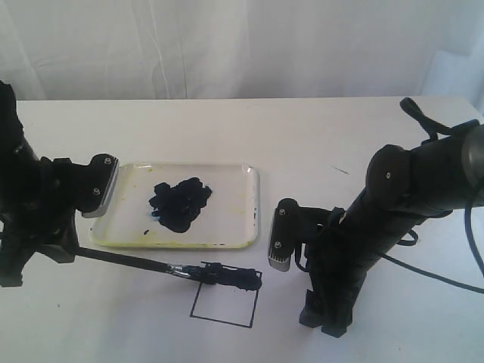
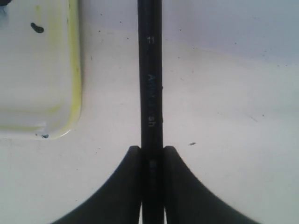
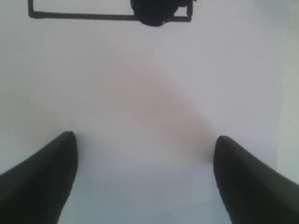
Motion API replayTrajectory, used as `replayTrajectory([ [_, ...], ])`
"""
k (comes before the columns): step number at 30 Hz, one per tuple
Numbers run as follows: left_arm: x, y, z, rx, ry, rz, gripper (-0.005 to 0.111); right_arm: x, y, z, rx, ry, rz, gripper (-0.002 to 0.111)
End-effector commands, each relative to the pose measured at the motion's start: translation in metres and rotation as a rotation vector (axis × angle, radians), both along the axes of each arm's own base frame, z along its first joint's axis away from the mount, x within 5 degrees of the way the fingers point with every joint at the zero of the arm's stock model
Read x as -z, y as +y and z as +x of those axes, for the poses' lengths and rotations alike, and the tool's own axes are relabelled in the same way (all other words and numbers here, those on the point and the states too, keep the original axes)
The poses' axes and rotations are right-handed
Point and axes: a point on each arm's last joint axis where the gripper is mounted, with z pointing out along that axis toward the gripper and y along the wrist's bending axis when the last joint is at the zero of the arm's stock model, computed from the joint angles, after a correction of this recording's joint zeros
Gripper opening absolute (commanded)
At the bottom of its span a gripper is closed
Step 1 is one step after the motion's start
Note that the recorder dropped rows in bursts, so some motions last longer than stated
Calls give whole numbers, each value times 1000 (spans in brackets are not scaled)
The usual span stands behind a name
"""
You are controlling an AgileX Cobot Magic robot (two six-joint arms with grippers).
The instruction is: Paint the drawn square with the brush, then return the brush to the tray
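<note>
The brush (image 1: 128,262) runs from my left gripper (image 1: 69,252) across the table, and its black-stained tip rests on the top edge of the drawn square (image 1: 223,302). A black daub (image 1: 233,277) covers that top edge; the rest of the inside is white. In the left wrist view the left gripper (image 2: 152,154) is shut on the brush handle (image 2: 150,70). The tray (image 1: 253,204) lies just behind the square. My right gripper (image 3: 145,140) is open and empty over bare table, right of the square, whose outline (image 3: 79,16) and daub (image 3: 156,11) show ahead of it.
An irregular black paint blot (image 1: 180,203) sits in the middle of the tray, whose yellowish corner (image 2: 70,93) lies beside the brush handle. The right arm (image 1: 393,219) stands close to the tray's right end. A white curtain hangs behind the table.
</note>
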Motion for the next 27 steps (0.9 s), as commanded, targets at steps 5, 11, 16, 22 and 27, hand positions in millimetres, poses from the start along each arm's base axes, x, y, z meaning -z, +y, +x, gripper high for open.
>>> replayTrajectory([
  [5, 8, 1, -13, 59, 60, 5, 0, 4, 0, 2, -8, -24, -12, 74],
  [11, 4, 1, -15, 73, 54, 0, 0, 4, 0, 2, -8, -24, -12, 74],
  [16, -5, 3, -18, 84, 29, -7, 0, 4, 0, 2, -8, -24, -12, 74],
  [22, 2, 4, -22, 123, 48, 7, 0, 4, 0, 2, -8, -21, -12, 74],
  [27, 11, 6, -26, 138, 37, 13, 0, 4, 0, 2, 13, -15, -10, 74],
])
